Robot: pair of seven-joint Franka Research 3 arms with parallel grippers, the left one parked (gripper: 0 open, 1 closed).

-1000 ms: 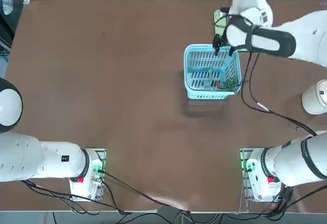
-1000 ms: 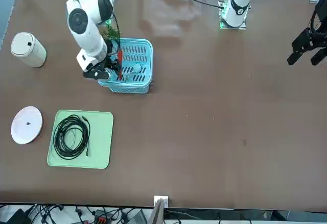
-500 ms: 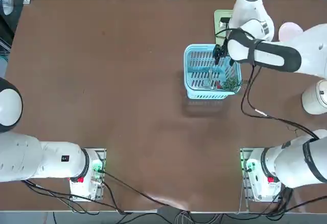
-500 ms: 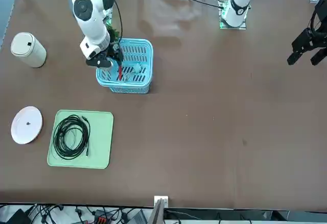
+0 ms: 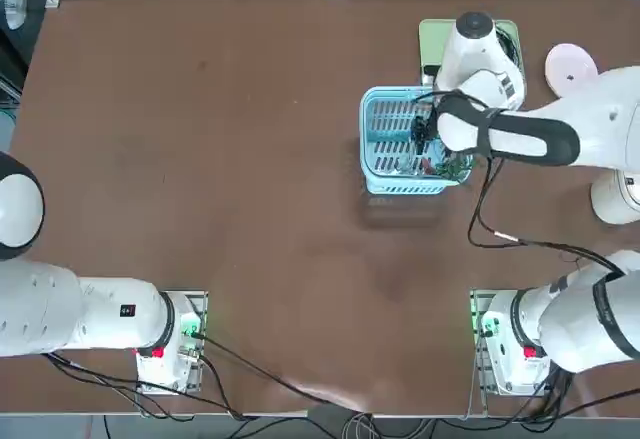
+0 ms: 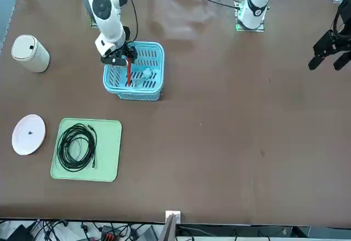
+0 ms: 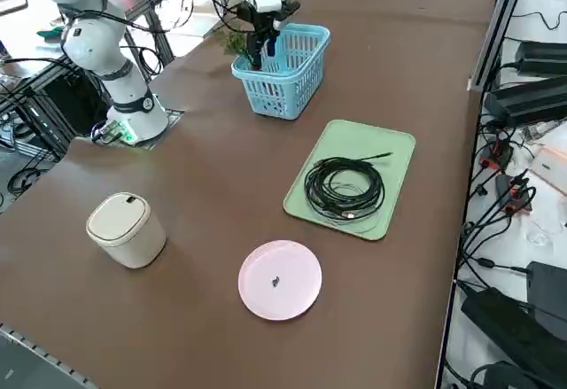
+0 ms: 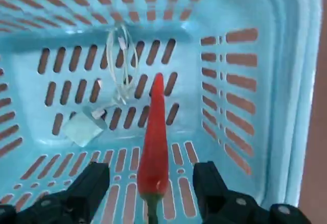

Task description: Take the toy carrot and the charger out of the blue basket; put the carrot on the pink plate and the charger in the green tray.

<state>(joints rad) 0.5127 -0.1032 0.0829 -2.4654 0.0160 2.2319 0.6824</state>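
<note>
Inside the basket (image 8: 280, 96), the right gripper (image 8: 151, 180) stands spread around the carrot (image 8: 155, 147), likely light and smooth; pinch mid-body.

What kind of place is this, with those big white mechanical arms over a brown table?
Probably a robotics lab: a jointed white robot arm bolted beside a brown tabletop, loose black cables, and a light blue slotted plastic basket.

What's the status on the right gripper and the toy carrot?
Right gripper open over blue basket, jaws astride toy carrot, not gripped. Charger beside it in basket. Coiled black cable occupying green tray.
</note>
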